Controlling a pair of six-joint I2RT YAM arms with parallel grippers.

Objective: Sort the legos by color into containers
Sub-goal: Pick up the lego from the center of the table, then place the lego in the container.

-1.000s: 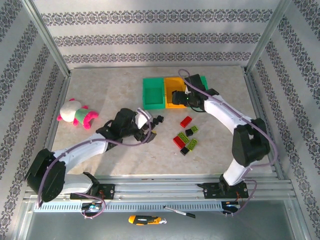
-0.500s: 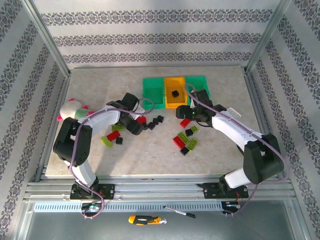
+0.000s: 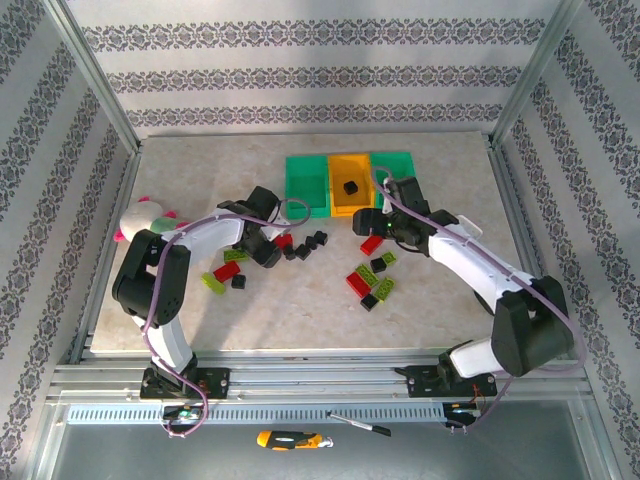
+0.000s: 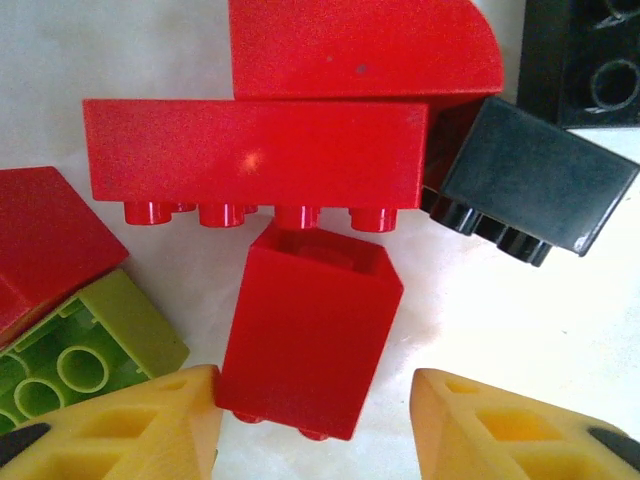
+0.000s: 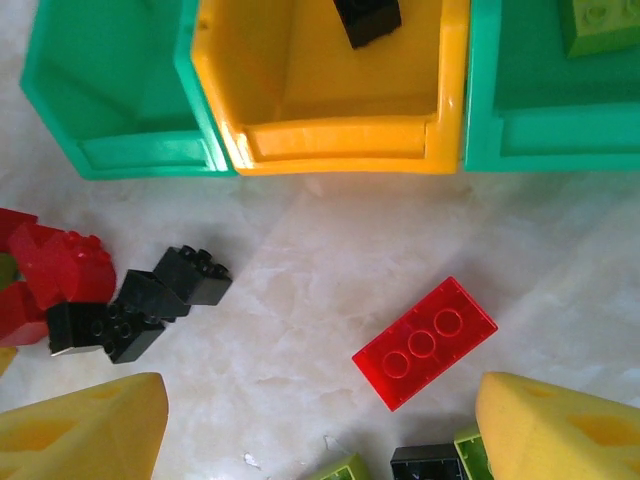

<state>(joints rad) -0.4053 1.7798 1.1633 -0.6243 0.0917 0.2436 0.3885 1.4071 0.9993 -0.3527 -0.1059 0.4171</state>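
Observation:
The three joined containers stand at the back: a green bin (image 3: 307, 185) (image 5: 110, 90), an orange bin (image 3: 350, 195) (image 5: 330, 100) with one black lego (image 5: 367, 18) in it, and a green bin (image 5: 560, 100) holding a lime lego (image 5: 600, 20). My left gripper (image 3: 272, 250) (image 4: 315, 425) is open around a small red lego (image 4: 308, 335), its left finger touching the brick. Beyond it lie a long red lego (image 4: 255, 150), black legos (image 4: 535, 180) and a lime one (image 4: 85, 345). My right gripper (image 3: 372, 232) (image 5: 320, 430) hangs open above a flat red lego (image 5: 425, 343).
A pink-white-green plush toy (image 3: 140, 215) lies at the left, partly behind my left arm. More red, lime and black legos (image 3: 370, 275) are scattered near the right gripper, and a few (image 3: 225, 270) lie near the left one. A frame rail runs along the near edge.
The right gripper has pulled back from the orange bin, leaving a black lego inside. The left arm has swung round and now reaches the red legos from the left.

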